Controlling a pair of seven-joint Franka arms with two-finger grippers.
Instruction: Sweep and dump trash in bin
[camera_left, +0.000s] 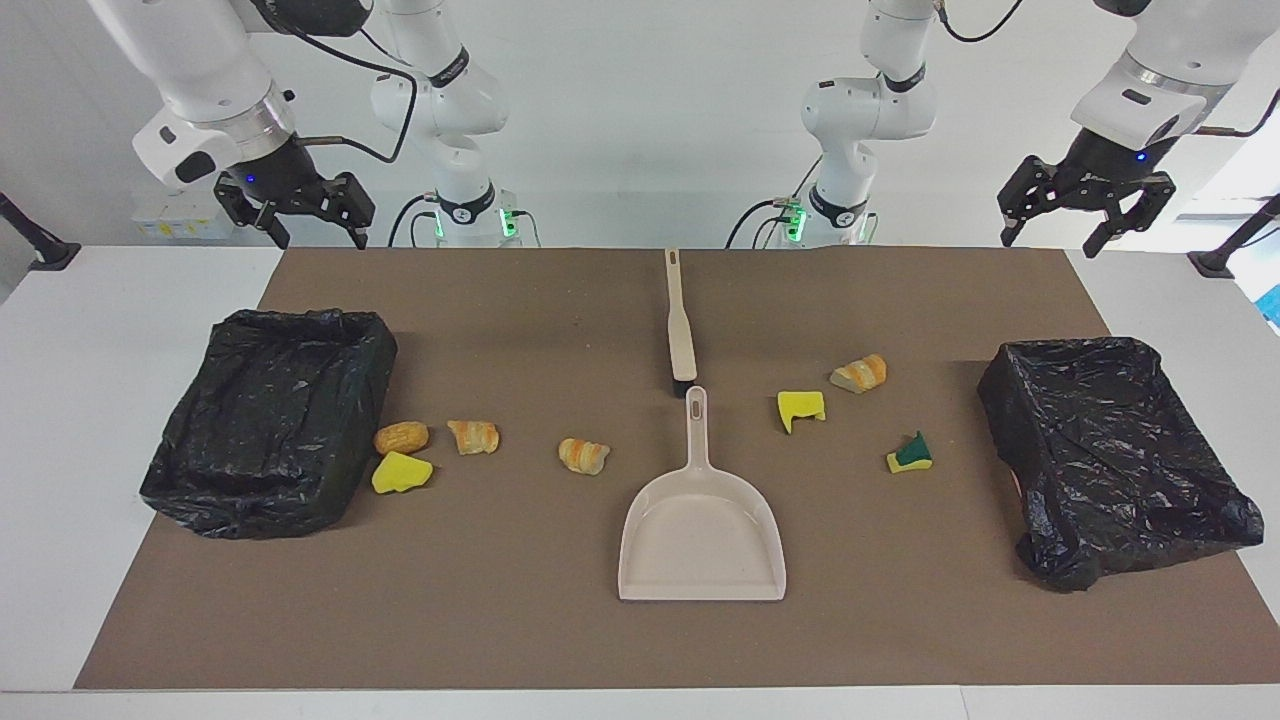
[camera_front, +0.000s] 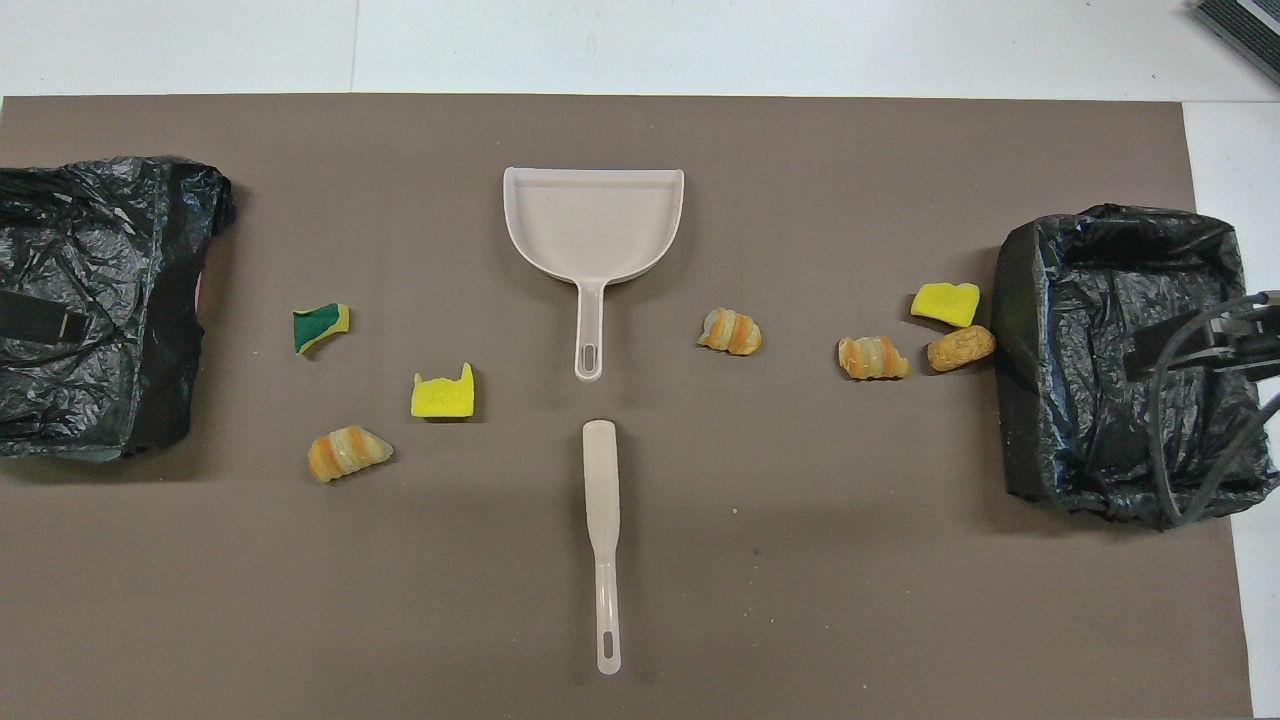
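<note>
Several scraps of trash lie on the brown mat: bread lumps (camera_left: 401, 437) (camera_left: 473, 436) (camera_left: 584, 455) (camera_left: 859, 373), yellow sponge chunks (camera_left: 401, 472) (camera_left: 801, 408) and a green-faced sponge (camera_left: 910, 453). A black-lined bin (camera_left: 270, 420) stands at the right arm's end, another bin (camera_left: 1110, 450) at the left arm's end. The beige dustpan (camera_left: 702, 530) and brush (camera_left: 680, 330) lie mid-mat, the brush nearer the robots. My right gripper (camera_left: 320, 240) hangs open and empty, high over the right arm's end. My left gripper (camera_left: 1048, 243) hangs open and empty, high over the left arm's end.
In the overhead view the dustpan (camera_front: 593, 220) has its handle pointing at the brush (camera_front: 601, 500). The bins (camera_front: 1110, 350) (camera_front: 150, 300) sit at the mat's two ends. White table borders the mat. A cable loop (camera_front: 1200, 430) shows over one bin.
</note>
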